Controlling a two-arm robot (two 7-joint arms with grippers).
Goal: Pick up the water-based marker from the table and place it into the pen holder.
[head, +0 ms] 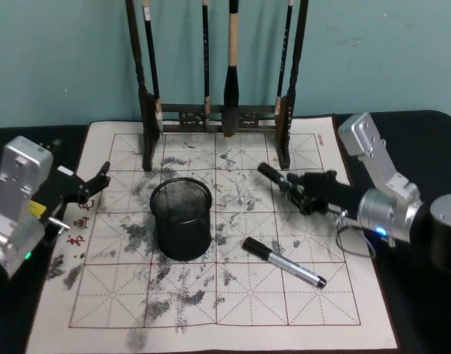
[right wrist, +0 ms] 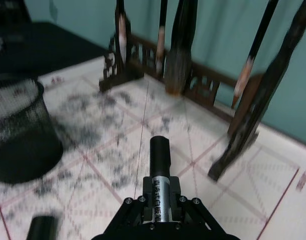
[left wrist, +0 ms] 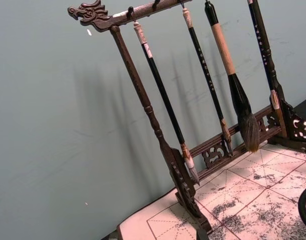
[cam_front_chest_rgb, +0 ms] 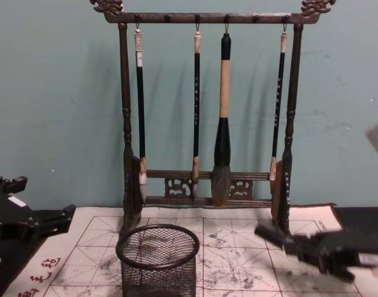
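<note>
My right gripper [head: 308,193] is shut on a water-based marker [head: 273,175] and holds it above the mat, right of the pen holder [head: 181,219], with its black cap towards the brush rack. From the right wrist, the marker [right wrist: 160,167] sticks out between the jaws, with the mesh pen holder [right wrist: 22,135] off to one side. A second marker [head: 284,262] with a black cap and silver barrel lies on the mat in front of the right gripper. My left gripper [head: 98,183] rests open at the mat's left edge, holding nothing.
A tall dark wooden brush rack [head: 218,114] with several hanging brushes stands at the back of the ink-stained practice mat [head: 210,302]. The black table edge lies on both sides of the mat. The rack's right foot [head: 284,158] is close behind the held marker.
</note>
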